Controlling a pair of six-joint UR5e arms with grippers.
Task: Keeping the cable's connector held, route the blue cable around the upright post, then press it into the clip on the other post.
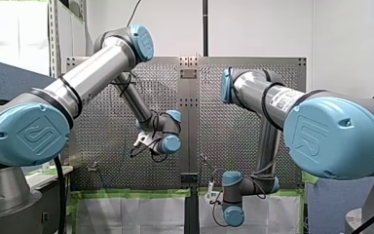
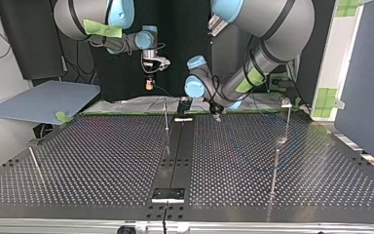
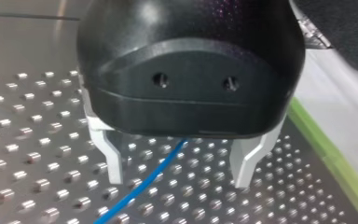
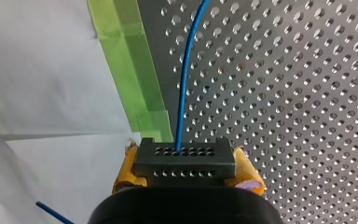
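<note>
You are pinching the black multi-hole connector block (image 4: 185, 158) between the yellow pads of my right gripper (image 4: 186, 171), the thin blue cable (image 3: 142, 184) running over the perforated metal table (image 3: 37, 186) between the spread metal fingers of my left gripper (image 3: 180, 173), so you should be closing those only lightly, letting it slide.

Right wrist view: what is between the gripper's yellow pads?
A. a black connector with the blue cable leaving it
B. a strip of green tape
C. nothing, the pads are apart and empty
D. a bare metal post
A: the black connector sits pinched between the yellow pads of my right gripper, and the blue cable runs out of its holed face over the perforated table.
</note>
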